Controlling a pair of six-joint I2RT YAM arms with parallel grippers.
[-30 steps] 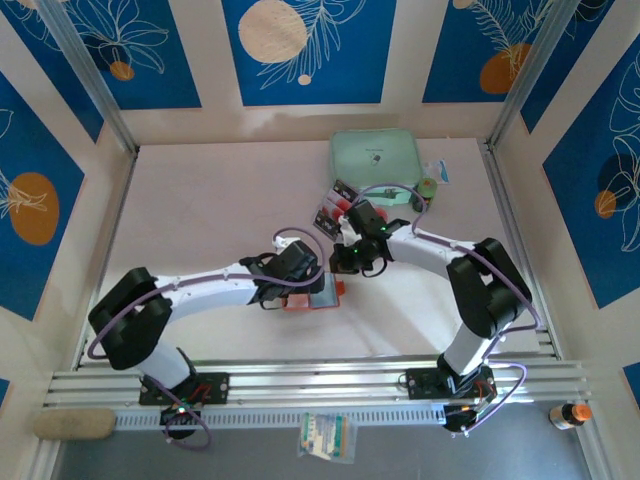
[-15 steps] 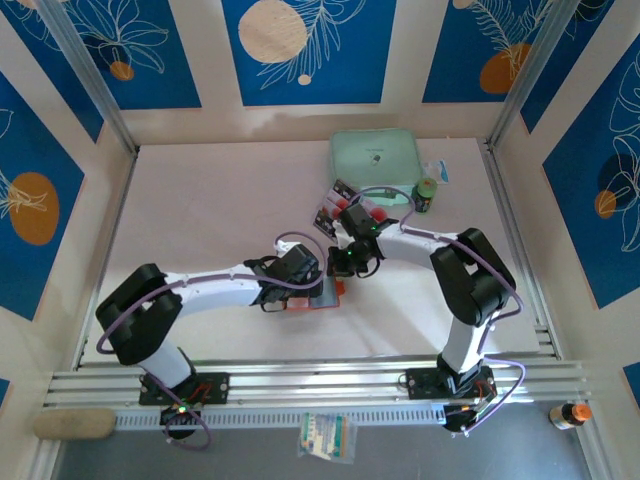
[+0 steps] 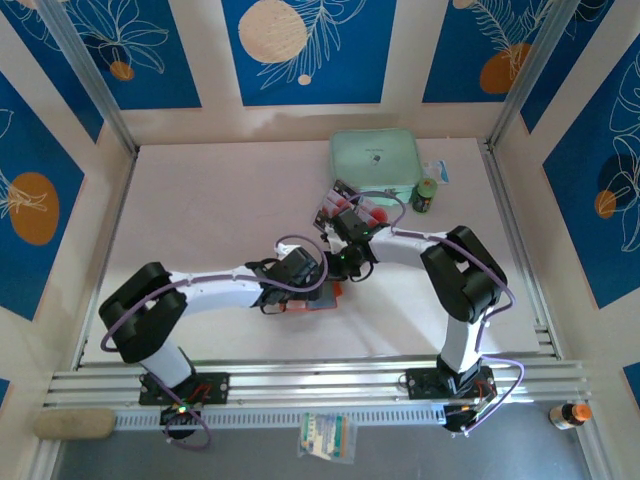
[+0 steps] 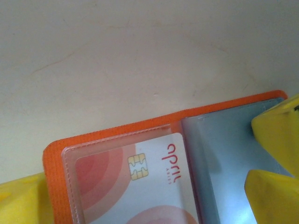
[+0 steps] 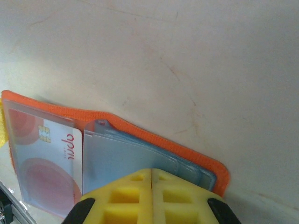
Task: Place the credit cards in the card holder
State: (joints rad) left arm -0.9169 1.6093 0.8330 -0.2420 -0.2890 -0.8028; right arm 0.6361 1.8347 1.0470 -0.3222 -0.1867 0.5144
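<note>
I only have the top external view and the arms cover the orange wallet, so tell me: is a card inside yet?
Observer: Yes. One pale plastic card with red circles and a gold chip sits in a clear sleeve of the open orange folding card holder.
Operator: Right tool?
Observer: Shut, empty, tips over the grey-blue plastic sleeves.
Operator: Left tool?
Observer: Open, a yellow finger at each side of the holder.
</note>
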